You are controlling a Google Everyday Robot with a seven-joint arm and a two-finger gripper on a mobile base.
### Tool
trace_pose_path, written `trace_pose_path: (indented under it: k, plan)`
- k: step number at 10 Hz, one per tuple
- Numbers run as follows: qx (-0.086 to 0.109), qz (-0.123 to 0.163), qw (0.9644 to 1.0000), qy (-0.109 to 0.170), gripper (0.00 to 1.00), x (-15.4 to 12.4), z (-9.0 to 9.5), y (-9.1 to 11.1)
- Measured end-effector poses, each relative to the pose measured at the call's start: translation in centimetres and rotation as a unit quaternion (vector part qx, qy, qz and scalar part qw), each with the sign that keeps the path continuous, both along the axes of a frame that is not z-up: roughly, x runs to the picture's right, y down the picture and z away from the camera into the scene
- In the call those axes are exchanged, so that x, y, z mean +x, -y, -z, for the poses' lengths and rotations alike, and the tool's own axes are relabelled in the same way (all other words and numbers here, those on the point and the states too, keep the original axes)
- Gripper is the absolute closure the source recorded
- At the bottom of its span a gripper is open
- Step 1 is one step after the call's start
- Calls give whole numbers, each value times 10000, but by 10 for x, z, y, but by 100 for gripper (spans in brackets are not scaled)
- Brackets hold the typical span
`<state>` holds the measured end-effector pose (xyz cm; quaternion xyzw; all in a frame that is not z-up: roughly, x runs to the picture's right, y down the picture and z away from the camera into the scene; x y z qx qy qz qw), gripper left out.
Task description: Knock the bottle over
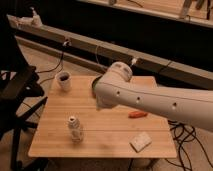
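Camera view: the bottle (pixel 75 128) stands upright at the front left of the table (pixel 110 134), untouched. The gripper (pixel 103 101) hangs over mid-table, well apart from it; whether it is wide or narrow cannot be told. Step in hand, by my judgement: the approach. The next move calls for a sideways push high on the bottle.

Your bottle (pixel 75 129) stands upright on the tabletop (pixel 112 134), in the front-left part, a little in from the left edge and nearer the front edge than the back. It is small and pale, translucent-looking, with a ribbed body that narrows to a short neck under a white cap. It sits flat on its base with no lean you could make out, so it has not been knocked over. Nothing touches it; bare wood shows all around it. The gripper (pixel 103 103) hangs at the arm's end over the middle of the tabletop, up and right of the bottle, well apart from it.
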<state>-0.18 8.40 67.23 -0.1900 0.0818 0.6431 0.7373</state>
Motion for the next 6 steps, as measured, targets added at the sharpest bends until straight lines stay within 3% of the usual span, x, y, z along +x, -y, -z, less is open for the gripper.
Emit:
trace_pose_path:
  k: [3, 4, 6]
  plan:
    - [-325, -220, 9988, 305, 93, 1, -15, -11]
    - [-468, -332, 9975, 405, 98, 1, -25, -19]
    - [-903, -598, 9921, 635, 100, 0, -50, -43]
